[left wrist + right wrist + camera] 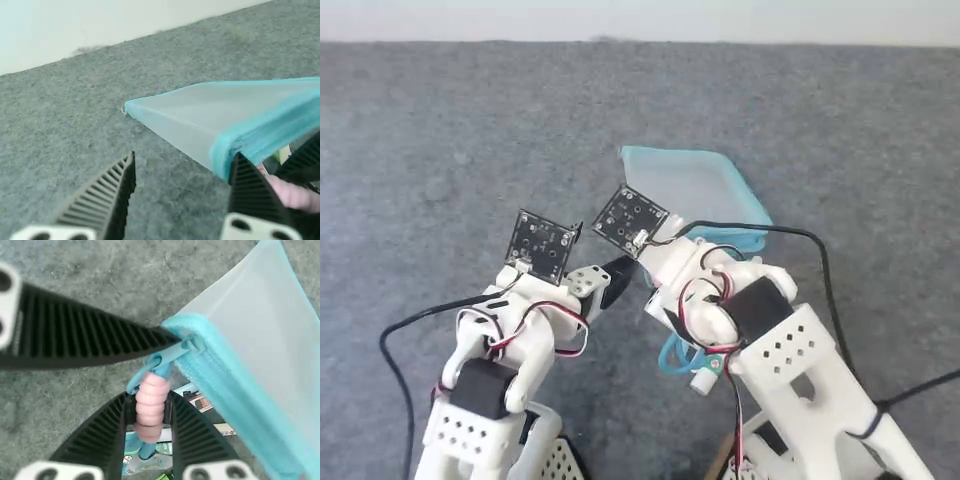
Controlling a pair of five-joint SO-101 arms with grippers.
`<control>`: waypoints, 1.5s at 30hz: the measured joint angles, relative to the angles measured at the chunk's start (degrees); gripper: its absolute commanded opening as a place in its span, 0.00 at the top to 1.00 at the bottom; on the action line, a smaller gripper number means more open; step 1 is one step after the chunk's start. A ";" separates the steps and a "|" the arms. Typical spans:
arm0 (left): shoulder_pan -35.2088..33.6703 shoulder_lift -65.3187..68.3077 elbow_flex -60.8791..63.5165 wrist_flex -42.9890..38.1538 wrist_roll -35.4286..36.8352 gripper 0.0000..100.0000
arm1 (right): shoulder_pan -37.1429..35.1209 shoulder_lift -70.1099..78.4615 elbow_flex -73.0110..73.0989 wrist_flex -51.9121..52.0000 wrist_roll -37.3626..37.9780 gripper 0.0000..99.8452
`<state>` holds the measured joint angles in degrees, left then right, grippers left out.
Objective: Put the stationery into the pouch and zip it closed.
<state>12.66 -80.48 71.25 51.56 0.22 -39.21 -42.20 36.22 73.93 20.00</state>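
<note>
With the right gripper (149, 399) pinching the pink pull (150, 412) and the left gripper (185, 158) spread, only against the pouch (200, 115) corner, zipping could drag the unheld pouch along.

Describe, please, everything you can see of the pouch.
The pouch is a flat, frosted see-through plastic sleeve with light-blue fabric edging and a matching zipper along one side. Its zipper edge is lifted off the grey felt table. The slider sits at one corner, where the right gripper pinches its pink ribbed pull tab.
</note>
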 measured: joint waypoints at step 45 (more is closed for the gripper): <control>0.00 0.00 10.37 -11.78 -2.46 0.94 | 19.34 -4.40 0.70 5.45 8.09 0.99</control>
<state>12.66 -80.48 81.63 39.78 -2.24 -19.87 -46.59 36.92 79.38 28.09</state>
